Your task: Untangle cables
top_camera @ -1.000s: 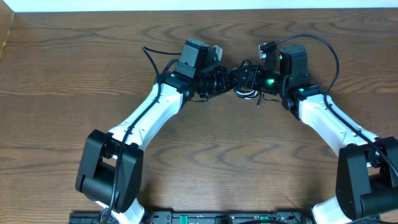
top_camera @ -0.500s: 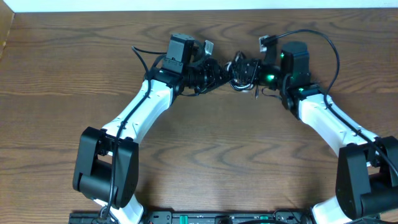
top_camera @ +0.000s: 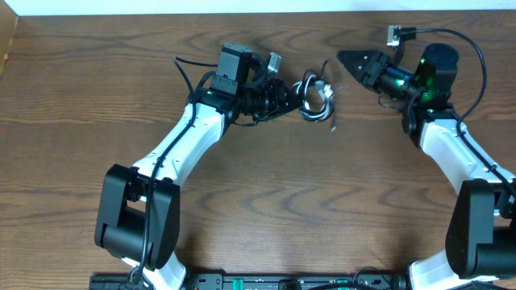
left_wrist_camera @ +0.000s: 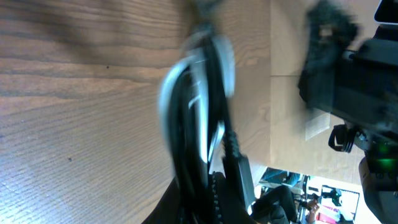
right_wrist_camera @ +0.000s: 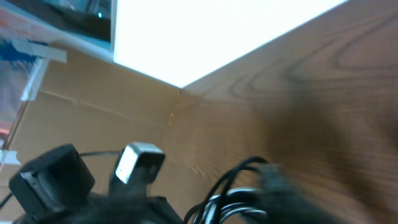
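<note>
- Starting at the left: the left gripper (top_camera: 289,97) is clamped on the cables (top_camera: 316,95). The bundle sticks out just ahead of its fingertips, well above the tabletop (top_camera: 258,201).
- The left wrist view backs that up. The white cable (left_wrist_camera: 169,99) and the black cable (left_wrist_camera: 212,112) run straight up out of the left gripper (left_wrist_camera: 211,196), wrapped close together and smeared by motion.
- Why hold it like that? My read is that the left side is acting as the anchor, pinning one part of the knot so the loops can be teased apart from the other side.
- The loops look far from separated, with white and black still wound into one small clump beyond the fingertips, so I'd say the task is at an early stage.
- Moving right, there's a big change: half a second ago the right gripper was right at the bundle, facing the left one nearly tip to tip. Now the right gripper (top_camera: 348,60) has backed away, with open tabletop between its tips and the cables.
- The left gripper has barely shifted in that time, and the bundle has stayed with it.
- Is the right gripper open or closed? I cannot tell. From overhead its fingers read as one dark wedge, and its own wrist view is blurred. No cord can be made out in it.
- From that wrist view the cables (right_wrist_camera: 231,194) sit out in front, apart from the right gripper, perhaps ready for a fresh approach at a loose loop.
</note>
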